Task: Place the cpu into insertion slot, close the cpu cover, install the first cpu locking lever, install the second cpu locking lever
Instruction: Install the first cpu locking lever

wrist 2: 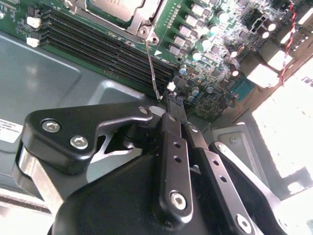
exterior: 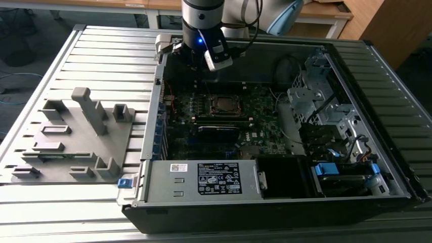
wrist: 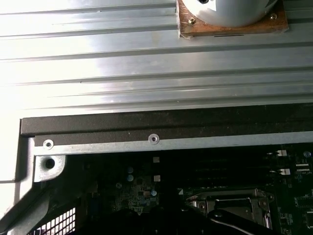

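silver cpu [wrist 2: 116, 7] seated under cover [wrist 2: 151, 17] in second wrist view — gripper [wrist 2: 174, 104] fingers together, near lever [wrist 2: 152, 68]; exterior view: arm [exterior: 202, 17] over case [exterior: 270, 215].

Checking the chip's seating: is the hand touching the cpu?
Apart. In the second wrist view the hand ends short of the cpu, memory slots lying between.

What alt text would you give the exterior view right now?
A robot arm's gripper hangs inside an open black metal computer case, above the green motherboard near the thin silvery square cpu cover. A grey moulded fixture lies on the ribbed metal table at the exterior view's left.
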`<state>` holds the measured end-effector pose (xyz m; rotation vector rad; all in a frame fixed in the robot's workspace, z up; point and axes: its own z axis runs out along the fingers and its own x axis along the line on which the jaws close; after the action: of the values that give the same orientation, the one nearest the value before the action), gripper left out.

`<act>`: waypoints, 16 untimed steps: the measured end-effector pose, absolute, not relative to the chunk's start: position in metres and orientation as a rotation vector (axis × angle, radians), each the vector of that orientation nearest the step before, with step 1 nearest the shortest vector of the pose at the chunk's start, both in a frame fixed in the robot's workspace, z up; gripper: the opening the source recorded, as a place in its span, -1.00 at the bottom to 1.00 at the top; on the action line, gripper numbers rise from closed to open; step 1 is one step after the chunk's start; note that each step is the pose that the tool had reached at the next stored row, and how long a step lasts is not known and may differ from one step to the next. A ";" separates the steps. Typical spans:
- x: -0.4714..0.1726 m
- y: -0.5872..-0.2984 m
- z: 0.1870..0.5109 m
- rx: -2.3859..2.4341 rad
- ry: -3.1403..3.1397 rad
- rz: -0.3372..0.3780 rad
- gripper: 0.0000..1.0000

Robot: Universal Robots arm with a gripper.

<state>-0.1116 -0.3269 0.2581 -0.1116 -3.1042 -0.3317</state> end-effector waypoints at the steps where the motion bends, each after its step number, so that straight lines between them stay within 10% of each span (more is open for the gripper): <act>1: -0.112 -0.327 0.258 -0.112 -3.104 -0.332 -0.79; 16: -0.112 -0.337 0.254 -0.111 -3.098 -0.379 -0.79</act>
<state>-0.1118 -0.3365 0.2536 -0.1112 -3.0978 -0.3786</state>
